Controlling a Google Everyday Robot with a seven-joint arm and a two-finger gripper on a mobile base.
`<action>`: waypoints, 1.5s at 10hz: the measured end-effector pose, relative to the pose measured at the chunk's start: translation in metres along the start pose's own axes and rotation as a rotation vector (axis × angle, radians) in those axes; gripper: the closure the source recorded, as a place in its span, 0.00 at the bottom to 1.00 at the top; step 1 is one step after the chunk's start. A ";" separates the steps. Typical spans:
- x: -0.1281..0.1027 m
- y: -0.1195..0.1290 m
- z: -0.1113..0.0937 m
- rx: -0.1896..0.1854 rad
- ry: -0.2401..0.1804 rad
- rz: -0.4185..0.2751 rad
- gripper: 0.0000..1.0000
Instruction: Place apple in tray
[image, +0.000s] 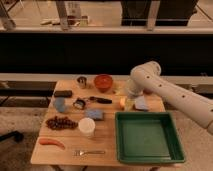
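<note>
The apple (121, 103) is a small yellow-orange fruit on the wooden table (70, 150), just beyond the far left corner of the green tray (148, 138). The tray lies empty at the table's right front. My gripper (128, 101) hangs from the white arm (165, 92) and sits right at the apple's right side, partly covering it. It does not hold the apple.
An orange bowl (103, 82) and a metal cup (81, 81) stand at the back. A grey-blue block (142, 104) lies right of the gripper. A black-handled tool (96, 100), blue sponge (94, 114), grapes (61, 122), white cup (86, 127), carrot (51, 142) and fork (90, 152) lie to the left.
</note>
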 end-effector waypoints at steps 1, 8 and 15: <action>0.006 -0.005 0.005 0.010 -0.001 0.004 0.20; 0.025 -0.023 0.034 0.083 -0.016 0.033 0.20; 0.013 -0.033 0.074 0.095 -0.043 0.044 0.20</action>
